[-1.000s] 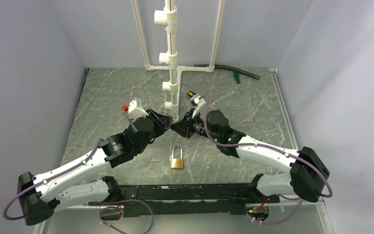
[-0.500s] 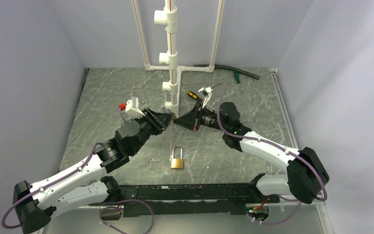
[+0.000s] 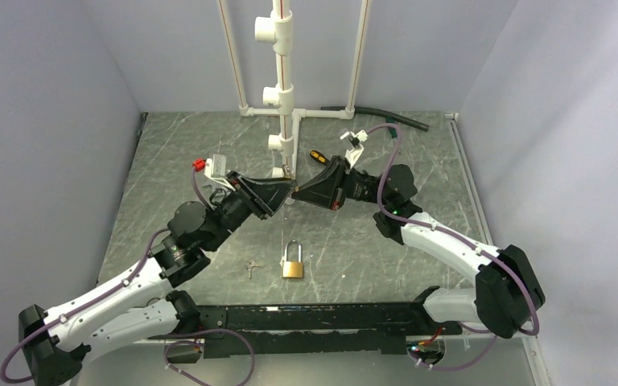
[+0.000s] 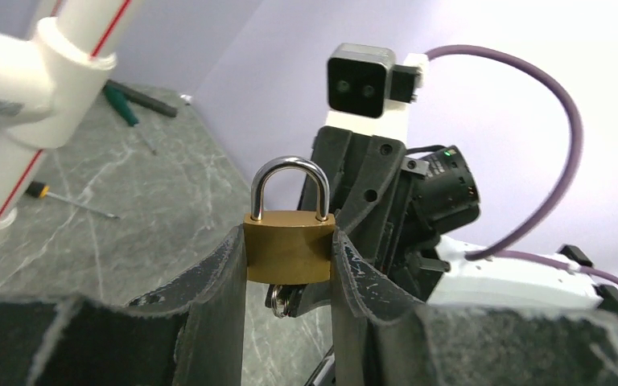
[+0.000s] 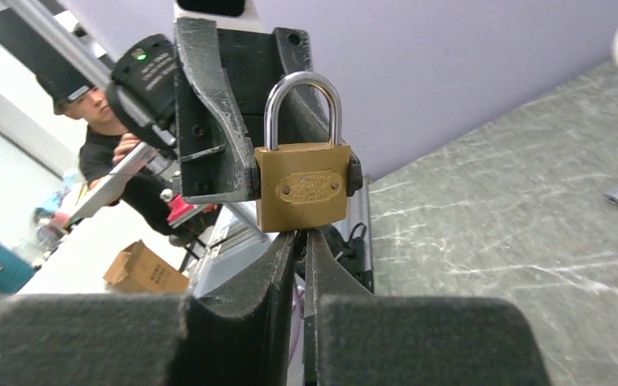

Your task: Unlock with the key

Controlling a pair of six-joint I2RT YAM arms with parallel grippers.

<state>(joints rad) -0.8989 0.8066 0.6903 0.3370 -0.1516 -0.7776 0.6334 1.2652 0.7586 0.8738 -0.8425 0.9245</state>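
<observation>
Close to the near edge of the bench (image 3: 169,161), about midway along it, the larger padlock (image 3: 292,262) lies flat. The key (image 3: 250,268) lies just to its left, not touching it. Above the bench's middle, the small padlock (image 4: 290,245) stands upright between the fingers of the left hand (image 4: 288,237). The right hand (image 5: 300,237) meets it from the right, fingertips just beneath its body. Behind them, at the middle of the far edge, stands the pipe frame (image 3: 283,48), with a screwdriver (image 3: 315,156) lying just right of its foot. A hose (image 3: 410,122) and a second screwdriver (image 4: 121,104) lie toward the far right corner.
</observation>
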